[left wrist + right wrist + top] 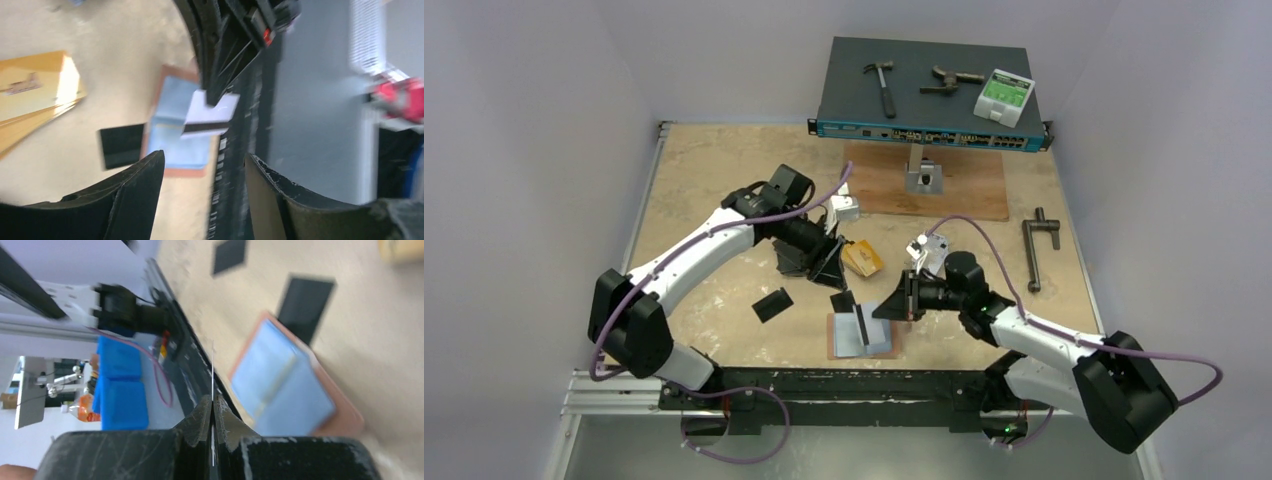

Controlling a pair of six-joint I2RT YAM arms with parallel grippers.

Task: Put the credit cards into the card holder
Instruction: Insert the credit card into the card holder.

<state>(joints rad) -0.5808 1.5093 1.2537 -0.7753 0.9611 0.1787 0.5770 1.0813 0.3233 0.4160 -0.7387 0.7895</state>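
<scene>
Card holder (844, 345) lay open on the surface (714, 190), close to the near edge and between the two arms, a salmon-pink rim around a pale blue-grey lining. The right claw (212, 407) was pressed together on a silver-grey card (213, 367), pinching it by one edge. From that wrist the card showed only as a thin line rising out of the fingertips. From the left wrist its face showed light with a dark stripe, and it hung over the open holder; whether it touched the lining I could not tell.

The left claw (822, 268) was spread, with nothing between its fingers (135, 200). It hung just behind the holder and just beside the orange-gold cards (861, 258), which lay in a small stack on the surface. One black card (842, 300) lay flat by the holder's far edge. A second black card (772, 304) lay farther to the left, apart from the rest.

At the back of the surface sat a network switch (929, 95), and on its lid lay a hammer (882, 85), a dark metal tool (949, 82) and a small green-and-white box (1004, 95). A brown board (964, 185) lay in front of it, and a T-handled tool (1036, 248) lay off to the right.
</scene>
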